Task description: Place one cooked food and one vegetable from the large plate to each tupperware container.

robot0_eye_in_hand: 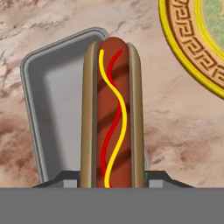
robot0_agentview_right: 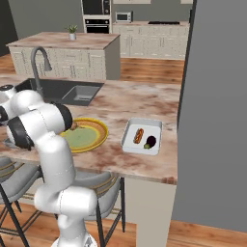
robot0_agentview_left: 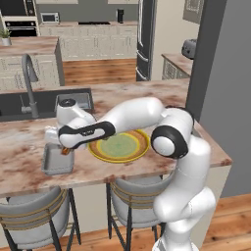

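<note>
The pincer [robot0_eye_in_hand: 112, 183] is pinching a hot dog [robot0_eye_in_hand: 112, 113], its jaws pressed against the two sides of the bun near one end. The rest of the sausage sticks out beyond the fingertips, with its red and yellow sauce lines facing the hand camera. From the left base view, the arm reaches across the marbled surface [robot0_agentview_left: 147, 98] and holds this hot dog just above the grey tray [robot0_agentview_left: 57, 159], which has nothing in it. The large plate [robot0_agentview_left: 119, 146] lies just beside that tray, toward the robot's right.

In the right base view, the whitish tray [robot0_agentview_right: 142, 136] sits on the far side of the plate and already carries the other hot dog [robot0_agentview_right: 138, 135] and the dark purple vegetable [robot0_agentview_right: 150, 142]. A small tan-brown thing on the plate's left edge, mostly hidden by the arm, may be the remaining vegetable; it is too hidden to be sure.

Going by the hand view, the risk is in the drop. The hot dog hangs over the tray's wall on the plate side rather than over its middle. If released there, it could land on the rim and tip out onto the surface. Because the grip is at one end, the free end may also swing or sag, so the hot dog could land crooked or roll.
</note>
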